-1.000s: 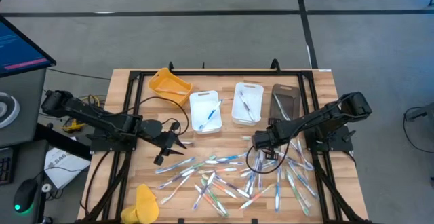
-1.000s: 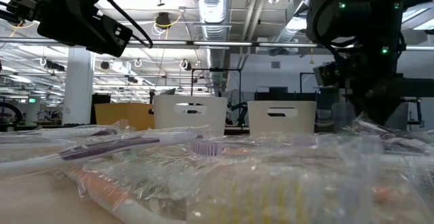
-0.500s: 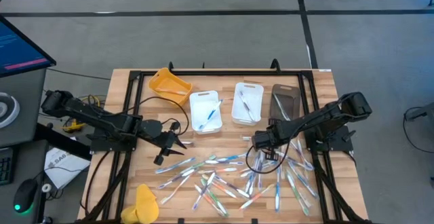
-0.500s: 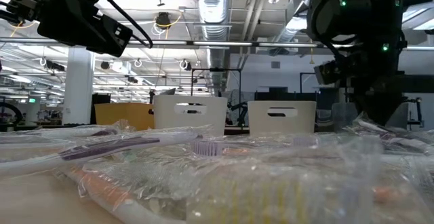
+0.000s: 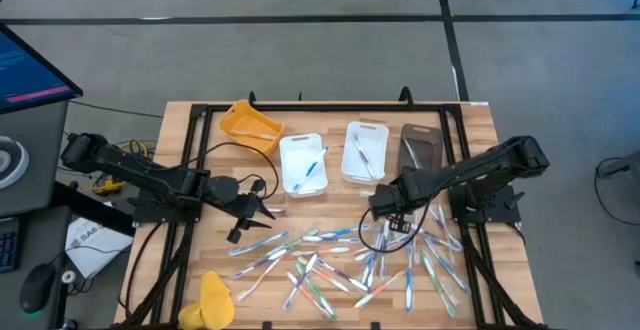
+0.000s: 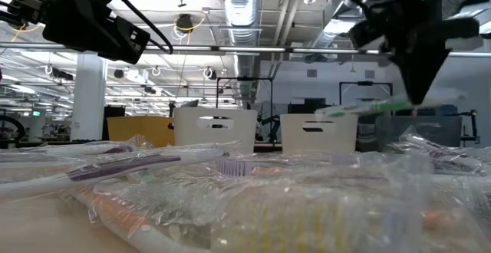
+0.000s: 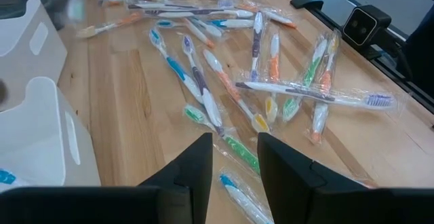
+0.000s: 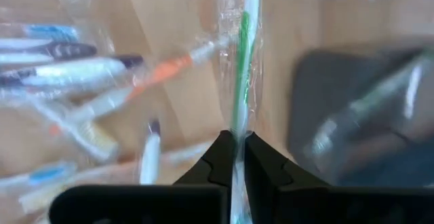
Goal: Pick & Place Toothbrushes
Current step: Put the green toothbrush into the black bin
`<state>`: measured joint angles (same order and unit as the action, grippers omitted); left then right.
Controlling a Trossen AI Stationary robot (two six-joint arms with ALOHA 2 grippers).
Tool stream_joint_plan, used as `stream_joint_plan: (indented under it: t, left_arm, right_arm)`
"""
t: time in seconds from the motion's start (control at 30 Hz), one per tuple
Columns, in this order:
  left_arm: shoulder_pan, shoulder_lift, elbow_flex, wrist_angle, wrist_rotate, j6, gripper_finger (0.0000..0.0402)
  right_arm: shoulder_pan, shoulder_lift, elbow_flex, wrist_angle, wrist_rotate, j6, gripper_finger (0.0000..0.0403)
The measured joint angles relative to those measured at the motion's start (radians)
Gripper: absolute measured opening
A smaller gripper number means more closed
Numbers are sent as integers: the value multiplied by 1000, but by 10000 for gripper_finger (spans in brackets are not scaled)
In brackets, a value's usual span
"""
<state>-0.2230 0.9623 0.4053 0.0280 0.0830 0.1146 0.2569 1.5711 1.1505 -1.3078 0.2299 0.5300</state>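
Observation:
Several plastic-wrapped toothbrushes [image 5: 340, 265] lie scattered on the near half of the wooden table. My right gripper [image 5: 385, 213] hangs over the right part of the pile, shut on one green-accented wrapped toothbrush [image 8: 242, 61], which the low view shows as a level toothbrush [image 6: 368, 109] above the pile. My left gripper [image 5: 258, 212] waits open over the table left of the pile, and its wrist view looks past the open left gripper [image 7: 234, 173] at the toothbrushes [image 7: 258, 81]. My right gripper pinches the green toothbrush's wrapped handle [image 8: 237, 130] between its two fingers, coming from above. The handle runs on past the fingertips [image 8: 218, 157]. The toothbrush is lifted clear of the pile and lies about level [image 6: 360, 110] below the gripper.
Along the far side stand a yellow tray [image 5: 250, 122], two white trays [image 5: 302, 162] [image 5: 365, 152] with toothbrushes in them, and a dark tray [image 5: 420, 150]. A yellow object [image 5: 215, 298] lies at the near left edge. A black frame [image 5: 190, 170] borders the table.
My right gripper has risen from the pile, and the green toothbrush has come up with it, now lifted clear and level above the other toothbrushes. The left arm has kept still.

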Motion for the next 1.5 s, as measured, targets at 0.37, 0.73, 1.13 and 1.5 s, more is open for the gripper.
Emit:
stream_joint_plan:
  t: [0.37,0.73,1.13,1.5]
  left_arm:
    - [0,0,0,4,-49,51,110]
    - [6,-111,98,98,-391,456,110]
    - [109,-233,169,124,-393,562,110]
    - [333,-185,169,136,-359,639,110]
  right_arm:
    - [119,-1,195,-264,139,197,16]
    - [65,-97,197,-266,285,155,16]
    - [-120,-235,197,-262,396,117,18]
    - [-239,-307,197,-263,411,61,19]
